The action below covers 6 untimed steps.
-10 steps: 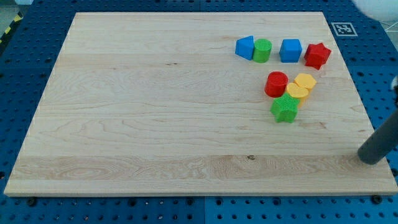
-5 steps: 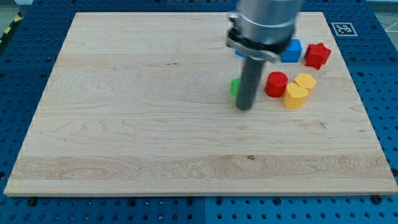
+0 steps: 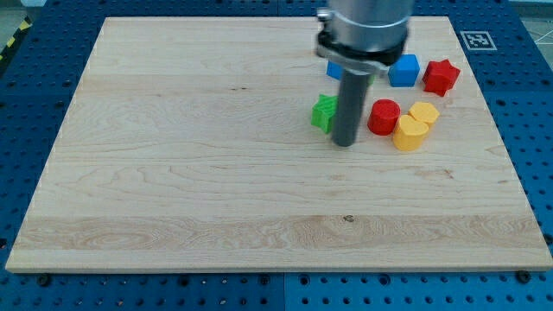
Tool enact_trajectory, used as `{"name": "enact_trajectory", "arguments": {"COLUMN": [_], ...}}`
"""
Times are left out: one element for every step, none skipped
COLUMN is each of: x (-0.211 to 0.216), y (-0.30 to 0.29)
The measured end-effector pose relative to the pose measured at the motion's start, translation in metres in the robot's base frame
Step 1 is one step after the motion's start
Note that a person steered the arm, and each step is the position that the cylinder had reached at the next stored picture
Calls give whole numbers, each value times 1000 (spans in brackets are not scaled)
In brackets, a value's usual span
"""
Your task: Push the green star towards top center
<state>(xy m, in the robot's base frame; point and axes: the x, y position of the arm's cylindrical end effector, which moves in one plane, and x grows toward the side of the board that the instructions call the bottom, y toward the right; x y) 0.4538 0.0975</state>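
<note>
One green star (image 3: 324, 112) sits right of the wooden surface's (image 3: 173, 173) middle, in its upper half, and my tip (image 3: 346, 142) stands touching its right side, the rod covering part of it. There is no gripper on this arm, only the rod, holding nothing. A red cylinder (image 3: 384, 117) and two yellow blocks (image 3: 415, 126) lie to the view's right of my tip.

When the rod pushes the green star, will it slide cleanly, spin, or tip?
The green star sits low and flat on the smooth board, so it probably slides without tipping. Its points make an off-centre push likely to spin it. My tip is at its right edge, so it may veer left.
</note>
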Motion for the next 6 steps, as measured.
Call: {"name": "enact_trajectory", "arguments": {"x": [-27,-66,-82,-54,-27,-37], "y": [-10,-51,-63,-66,-85,-122]}}
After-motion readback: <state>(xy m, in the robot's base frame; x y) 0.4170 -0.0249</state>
